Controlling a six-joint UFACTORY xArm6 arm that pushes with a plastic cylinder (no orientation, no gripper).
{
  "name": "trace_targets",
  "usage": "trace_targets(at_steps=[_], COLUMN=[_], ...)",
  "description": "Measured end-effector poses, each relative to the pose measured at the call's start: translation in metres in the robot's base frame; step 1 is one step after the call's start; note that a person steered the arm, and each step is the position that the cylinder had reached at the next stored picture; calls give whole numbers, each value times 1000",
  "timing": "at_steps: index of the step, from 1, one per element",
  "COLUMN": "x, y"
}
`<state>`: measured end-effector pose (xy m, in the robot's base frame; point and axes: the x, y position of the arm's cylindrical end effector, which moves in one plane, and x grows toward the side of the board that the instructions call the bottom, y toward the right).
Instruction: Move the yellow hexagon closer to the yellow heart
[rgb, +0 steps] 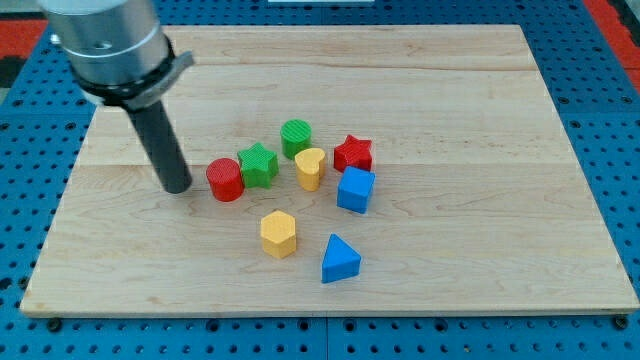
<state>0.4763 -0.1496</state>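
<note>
Yellow hexagon (279, 234), a small yellow plastic hexagonal block, sits on the pale wooden worktop (480, 260), towards the view's bottom from the yellow plastic heart block (310, 168). Hexagon lies apart from the heart, slightly to the view's left of it, bare wood between the two.

All other places taken from the yellow heart:
- Green plastic cylinder (296, 138): just beside the heart, towards the view's top and slightly left.
- Green plastic star block (258, 164): just beside the heart on the view's left.
- Red plastic cylinder (226, 180): further to the view's left, beyond the green star and touching or nearly touching it.
- Red plastic star block (353, 154): just beside the heart on the view's right, slightly towards the top.
- Blue plastic cube (355, 190): near the heart, to the view's right and towards the bottom, right under the red star.
- Blue plastic triangular block (339, 260): well towards the view's bottom and a little right, level with the hexagon.

No pincer on this arm; it ends in a straight dark rod under a grey metal housing (105, 45). My tip (178, 189) rests on the worktop well to the view's left of the heart, just beside the red cylinder on its left side. Cannot tell whether tip and cylinder touch. Tip is apart from the yellow hexagon, to its upper left.
</note>
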Motion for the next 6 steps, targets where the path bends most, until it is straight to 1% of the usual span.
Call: trace_targets(at_steps=[1, 2, 3, 4, 5, 6], x=[5, 31, 68, 97, 97, 95], y=[24, 48, 23, 37, 83, 107])
